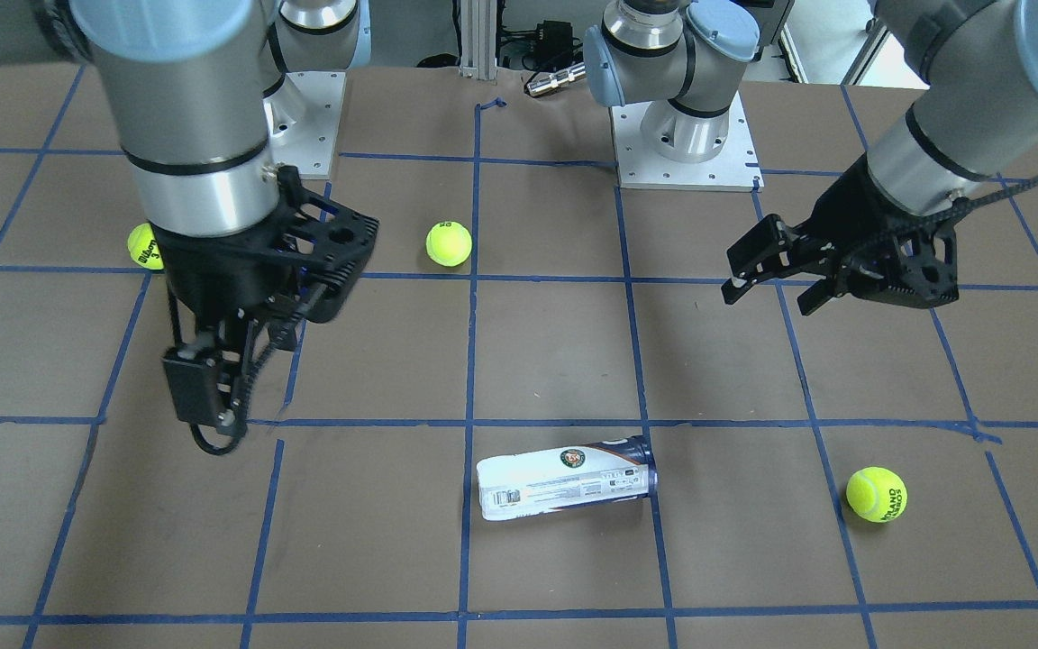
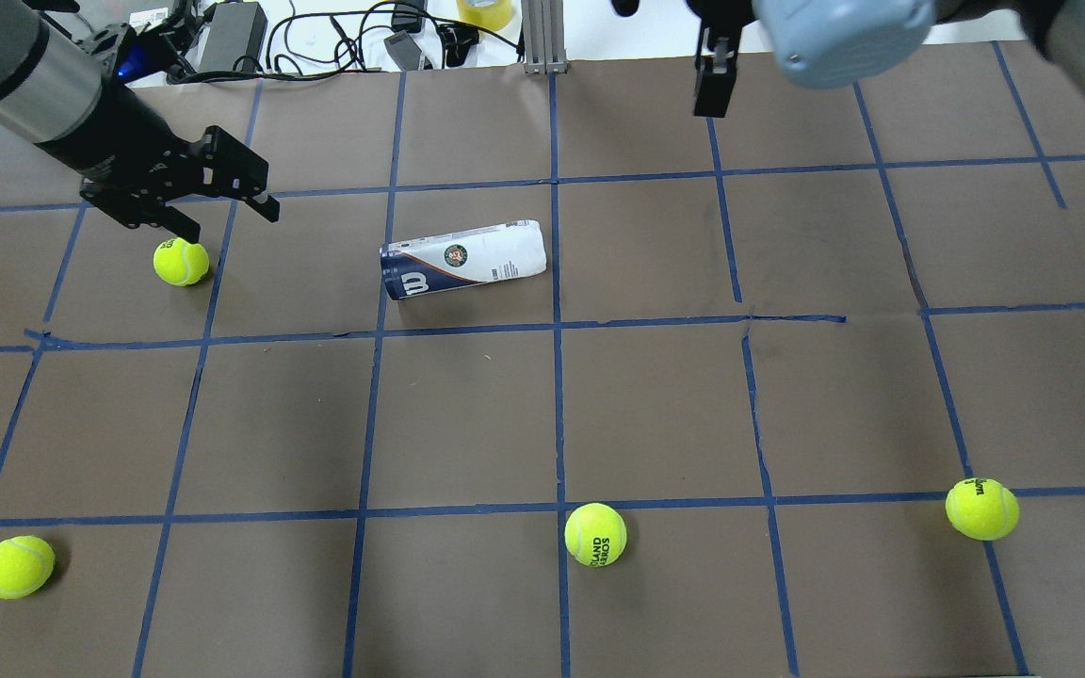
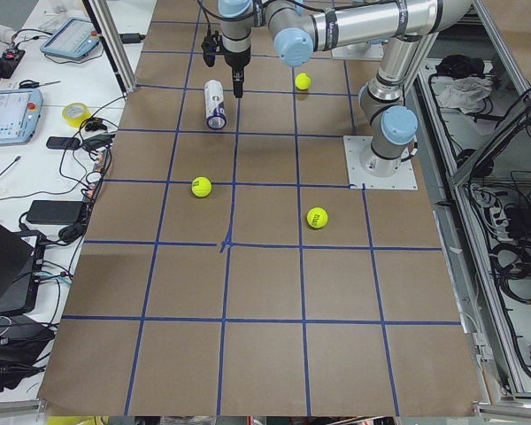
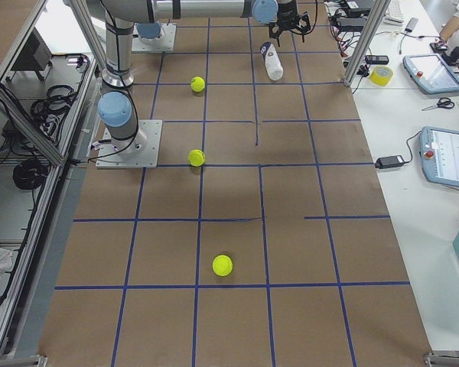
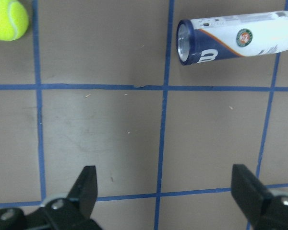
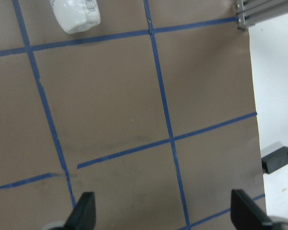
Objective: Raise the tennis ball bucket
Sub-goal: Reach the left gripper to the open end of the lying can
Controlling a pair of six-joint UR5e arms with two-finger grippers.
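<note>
- Currently at the approach stage: no grasp made, nothing lifted.
- Clear plastic cylindrical tennis ball bucket (image 2: 463,259), white and dark-blue printed label: lying on its side on the brown paper-covered table (image 2: 646,405) with its blue tape grid, dark-blue end toward the robot's left, white end toward its right. Touched by neither arm.
- Left gripper (image 2: 233,222): fingers spread wide, holding nothing, raised off the table, well apart from the bucket's dark-blue end. Near a yellow-green felt tennis ball (image 2: 181,262), not touching it.
- Right gripper (image 6: 164,211): fingers spread wide in its wrist view, holding nothing, raised over bare paper, apart from the bucket, only the white end showing at that view's top edge.
- Judged next: carry one open claw over the middle of the tube, turn the wrist to set the fingers across the narrow width, descend, close, then raise.
- Judged caution: round, smooth wall, likely to roll or slip if met off-centre; square, centred closing advised.
</note>
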